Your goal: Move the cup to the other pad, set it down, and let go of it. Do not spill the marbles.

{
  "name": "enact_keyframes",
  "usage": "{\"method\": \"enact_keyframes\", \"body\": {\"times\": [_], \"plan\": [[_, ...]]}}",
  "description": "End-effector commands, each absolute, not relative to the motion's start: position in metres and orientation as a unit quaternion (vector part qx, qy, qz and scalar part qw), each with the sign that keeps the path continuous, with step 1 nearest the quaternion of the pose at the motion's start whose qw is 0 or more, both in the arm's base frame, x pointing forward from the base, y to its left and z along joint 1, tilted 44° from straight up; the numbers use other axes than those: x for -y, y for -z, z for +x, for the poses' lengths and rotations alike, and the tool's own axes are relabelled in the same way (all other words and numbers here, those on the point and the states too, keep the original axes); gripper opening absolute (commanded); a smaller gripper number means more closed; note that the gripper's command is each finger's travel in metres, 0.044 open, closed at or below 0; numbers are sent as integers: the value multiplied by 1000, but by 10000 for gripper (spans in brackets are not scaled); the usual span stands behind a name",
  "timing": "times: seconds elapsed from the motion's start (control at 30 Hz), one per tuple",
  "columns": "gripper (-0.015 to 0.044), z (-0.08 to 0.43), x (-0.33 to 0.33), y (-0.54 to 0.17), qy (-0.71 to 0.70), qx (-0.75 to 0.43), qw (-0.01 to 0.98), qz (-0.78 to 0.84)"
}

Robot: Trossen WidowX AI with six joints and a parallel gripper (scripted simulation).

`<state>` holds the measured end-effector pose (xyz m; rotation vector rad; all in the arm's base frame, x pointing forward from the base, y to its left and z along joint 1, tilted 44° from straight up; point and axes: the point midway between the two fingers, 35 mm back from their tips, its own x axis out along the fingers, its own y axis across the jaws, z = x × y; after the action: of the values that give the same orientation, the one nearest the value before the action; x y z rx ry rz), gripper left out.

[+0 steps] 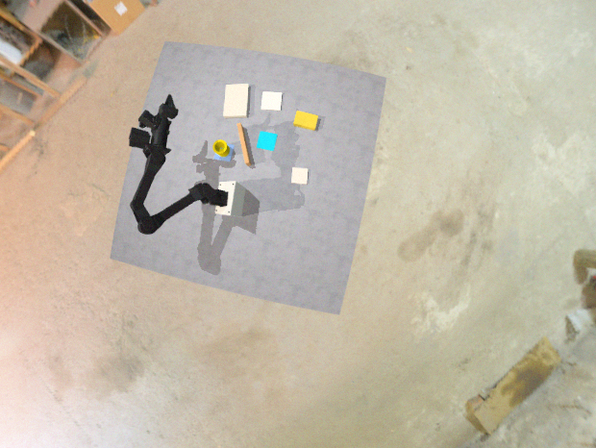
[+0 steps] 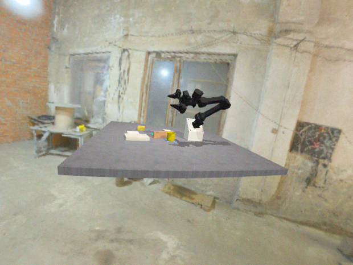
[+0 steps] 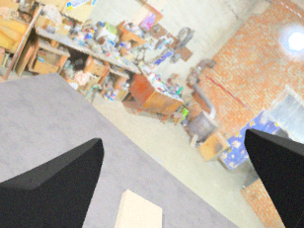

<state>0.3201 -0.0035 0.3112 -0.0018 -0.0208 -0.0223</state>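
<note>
a gray slab of a table [image 1: 298, 260] [image 2: 171, 159] [image 3: 39, 117] is spreading out in a worn workshop, with a brick wall [image 2: 24, 57] [image 3: 257, 68] rising in the background. the yellow cup [image 1: 220, 147] [image 2: 171, 136] is standing upright on the blue pad [image 1: 230, 156] [image 2: 175, 141]; its inside is showing too small for me to make out any marbles. an orange bar [image 1: 244, 144] [image 2: 159, 134] is lying between that pad and the cyan pad [image 1: 266, 140], touching neither. beyond these, a cream block [image 1: 236, 100] [image 2: 137, 137] [image 3: 140, 211] is resting near a white square [image 1: 271, 100] [image 2: 132, 132], and a yellow block [image 1: 306, 120] [image 2: 141, 127] is sitting on the cyan pad's far side from the cup. a pale square [image 1: 299, 175] is lying well apart from the cup, toward the side of the table opposite the folded arm.

the black arm [image 1: 173, 210] [image 2: 212, 111] is reaching out from its white base [image 1: 239, 192] [image 2: 195, 136] and bending back over the table. its gripper [image 1: 169, 100] [image 2: 169, 100] [image 3: 175, 141] is hanging above the tabletop, well apart from the cup, with its fingers standing nearly fully open and holding nothing.
</note>
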Motion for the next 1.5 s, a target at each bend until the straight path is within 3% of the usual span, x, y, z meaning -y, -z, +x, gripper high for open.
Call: {"method": "enact_keyframes", "body": {"times": [0.0,0.27,0.47,0.63,1.47], "plan": [[374,322,3,-307,9,2,1000,3],[167,335,3,-158,-17,-328,919,219],[167,284,-9,-69,55,-564,680,466],[167,244,-23,-48,143,-651,422,614],[167,239,-35,-41,147,-653,412,619]]}}
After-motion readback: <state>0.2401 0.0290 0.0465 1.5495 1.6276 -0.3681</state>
